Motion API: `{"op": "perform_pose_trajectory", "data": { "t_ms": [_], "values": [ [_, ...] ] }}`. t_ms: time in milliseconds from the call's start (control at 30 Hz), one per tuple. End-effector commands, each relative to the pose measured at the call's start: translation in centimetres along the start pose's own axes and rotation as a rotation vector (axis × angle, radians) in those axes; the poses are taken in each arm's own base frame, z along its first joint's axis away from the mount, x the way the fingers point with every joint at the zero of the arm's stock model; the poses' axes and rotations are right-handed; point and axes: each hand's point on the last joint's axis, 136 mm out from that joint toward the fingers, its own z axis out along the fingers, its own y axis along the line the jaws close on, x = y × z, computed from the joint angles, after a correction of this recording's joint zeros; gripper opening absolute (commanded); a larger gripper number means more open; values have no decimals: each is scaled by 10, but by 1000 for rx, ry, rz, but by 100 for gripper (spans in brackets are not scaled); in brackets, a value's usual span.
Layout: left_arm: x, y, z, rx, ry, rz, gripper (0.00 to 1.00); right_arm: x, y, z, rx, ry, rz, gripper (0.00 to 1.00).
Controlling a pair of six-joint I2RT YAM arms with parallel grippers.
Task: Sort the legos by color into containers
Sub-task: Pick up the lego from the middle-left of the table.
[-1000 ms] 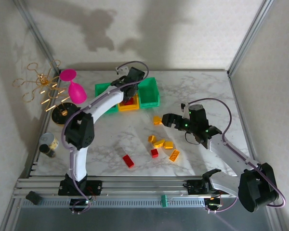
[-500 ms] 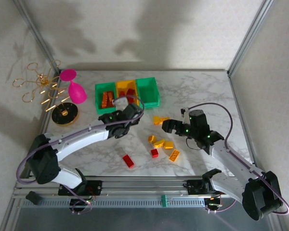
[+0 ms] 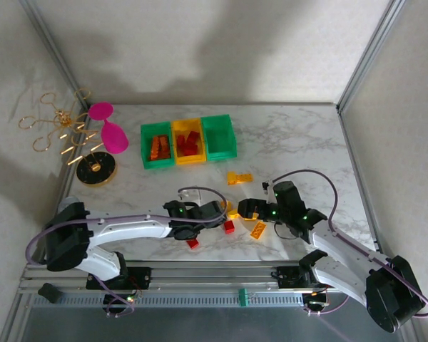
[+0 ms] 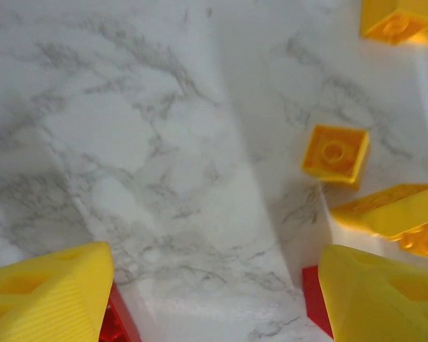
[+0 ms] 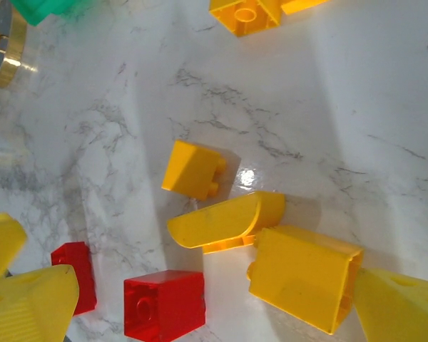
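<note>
- The left gripper [image 3: 215,214] hung low over the marble table [image 3: 307,142] at lower centre of the top view, jaws apart with mostly bare stone between them. In its wrist view a red brick [image 4: 315,299] lay just inside one finger and a second red brick [image 4: 118,320] against the other. Closing there would probably grab nothing, or shove both inward.
- The right gripper [image 3: 248,209] sat just beside it, jaws wide. A yellow block [image 5: 303,285] lay inside the span, close against an arched yellow piece [image 5: 225,222], with a red cube [image 5: 164,305] near — a pinch could take two bricks, or squirt one away.
- Both claws worked the same cluster, so they risked knocking together.
- Higher in the frame, a yellow pair [image 3: 239,177] lay alone.
- At upper centre the left green bin [image 3: 158,164] held orange bricks, the yellow bin [image 3: 190,161] held red ones and the right green bin [image 3: 219,135] looked empty. The bins stood touching, so an off-centre release could mix colours.
</note>
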Motion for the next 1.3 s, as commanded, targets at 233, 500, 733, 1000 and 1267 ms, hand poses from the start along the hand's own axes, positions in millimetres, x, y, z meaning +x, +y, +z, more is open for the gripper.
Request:
{"op": "perform_pose_trajectory", "data": {
  "t_ms": [233,500,733,1000,1267],
  "values": [
    [31,48,5,-136,29,-74,79,0,-5,-3,22,-30,6,99],
    [54,64,14,-148,79,-106,79,-3,-3,-2,20,-27,5,99],
    [63,51,25,-119,99,-92,69,-3,-5,1,33,-19,4,99],
    [64,60,32,-154,87,-75,49,-3,-6,2,38,-17,3,99],
    [49,50,21,-118,47,-69,30,-10,1,-1,25,-31,-3,99]
  ]
}}
